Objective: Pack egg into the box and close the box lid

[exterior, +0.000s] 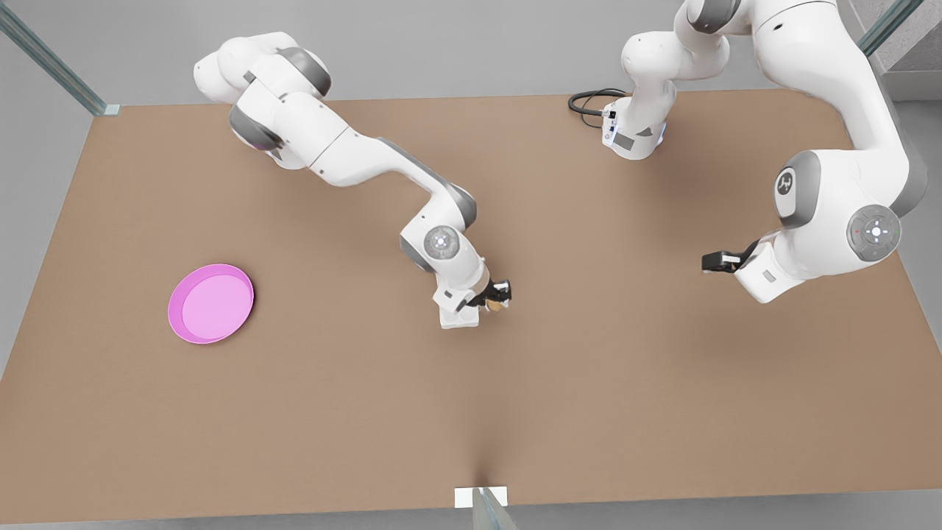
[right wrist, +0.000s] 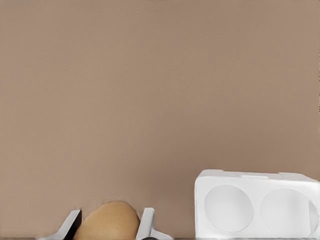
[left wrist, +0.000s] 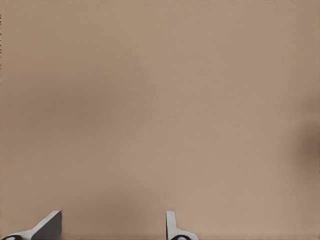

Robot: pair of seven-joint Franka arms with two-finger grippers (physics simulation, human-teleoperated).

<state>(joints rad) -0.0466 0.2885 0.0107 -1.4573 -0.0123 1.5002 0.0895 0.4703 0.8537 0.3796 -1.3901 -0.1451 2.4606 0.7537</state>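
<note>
Table (exterior: 603, 383) of tan board spans the front view, a pink plate (exterior: 211, 303) at middle left. Mid-frame, the right gripper (exterior: 497, 296) clamps the egg (exterior: 494, 306) between its fingers; the box (right wrist: 257, 205), cups showing, lies close by. The left gripper (exterior: 712, 261) waits spread and empty at middle right

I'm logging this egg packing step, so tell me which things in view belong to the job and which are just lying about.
Part of the job:
- egg, between the right gripper fingers
- box, cups empty, beside the egg
- left gripper, open, waiting over bare table

Just lying about:
- pink plate
- black cable
</note>
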